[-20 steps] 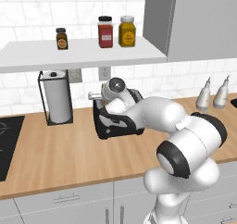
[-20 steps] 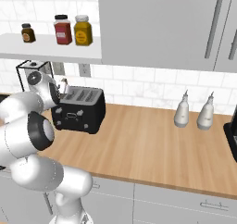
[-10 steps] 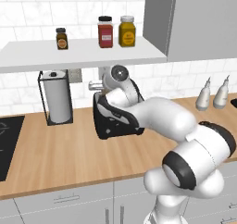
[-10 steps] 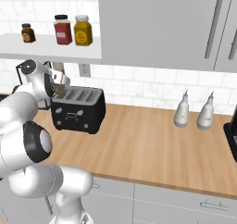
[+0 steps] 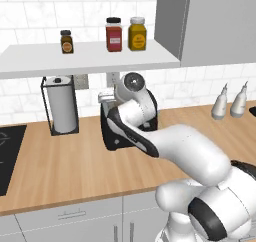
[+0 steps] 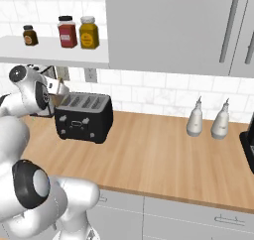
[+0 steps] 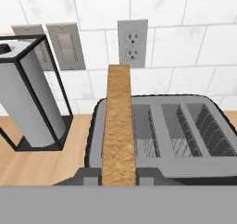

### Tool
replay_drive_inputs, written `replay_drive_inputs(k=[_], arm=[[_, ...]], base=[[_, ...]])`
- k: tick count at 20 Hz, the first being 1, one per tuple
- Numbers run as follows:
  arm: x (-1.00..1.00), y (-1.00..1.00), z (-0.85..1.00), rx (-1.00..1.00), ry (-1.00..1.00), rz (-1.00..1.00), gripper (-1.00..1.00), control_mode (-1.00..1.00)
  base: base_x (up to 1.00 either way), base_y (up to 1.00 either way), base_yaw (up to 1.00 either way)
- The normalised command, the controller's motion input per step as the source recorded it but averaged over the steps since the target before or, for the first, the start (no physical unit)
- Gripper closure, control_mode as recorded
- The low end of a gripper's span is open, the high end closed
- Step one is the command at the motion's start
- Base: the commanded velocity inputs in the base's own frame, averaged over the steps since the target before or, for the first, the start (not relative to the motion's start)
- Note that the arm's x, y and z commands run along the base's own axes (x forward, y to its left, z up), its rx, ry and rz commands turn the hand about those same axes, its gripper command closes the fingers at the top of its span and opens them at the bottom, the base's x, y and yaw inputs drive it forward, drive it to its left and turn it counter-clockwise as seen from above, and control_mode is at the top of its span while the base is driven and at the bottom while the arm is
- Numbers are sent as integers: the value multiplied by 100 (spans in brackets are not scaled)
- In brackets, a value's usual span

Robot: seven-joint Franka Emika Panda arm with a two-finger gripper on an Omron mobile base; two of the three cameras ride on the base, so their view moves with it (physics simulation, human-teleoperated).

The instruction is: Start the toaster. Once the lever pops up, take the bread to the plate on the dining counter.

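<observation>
We see the arm rising from the lower right of the left base view, folding back toward the centre of the frame, where its wrist sits over the toaster and hides much of it. In the right base view the same wrist stands at the left edge, upper-middle, just left of the toaster's top.

The fingers are pressed on the bread, pinching it by its lower edge at the bottom centre of the hand view. The slice stands on edge and runs up the middle of that frame, raised above the leftmost slot. In the right base view a pale corner of the bread shows just beside the wrist, above the toaster's left end.

The toaster is black with three empty-looking slots across the centre and right of the hand view. It stands on a light wood worktop against a white tiled wall.

- Paper towel roll in a black wire holder, left of the toaster.
- Wall outlet above the slice, top centre of the hand view.
- Three jars on a white shelf, upper part of the left base view.
- Two pale bottles at the right, well apart from the toaster.
- Grey cabinets upper right.
</observation>
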Motion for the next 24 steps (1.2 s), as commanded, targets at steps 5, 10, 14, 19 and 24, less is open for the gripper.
replay_drive_inputs(k=[5,10,14,19,24], arm=[[-58,-59,13,0,0,5,100,-100],[-58,-66,18,0,0,5,100,-100],[-67,-62,23,0,0,0,100,-100],[-72,-41,17,0,1,0,100,-100],[-58,-38,14,0,4,-1,100,-100]], base=[[0,0,0],[0,0,0],[0,0,0],[0,0,0],[0,0,0]])
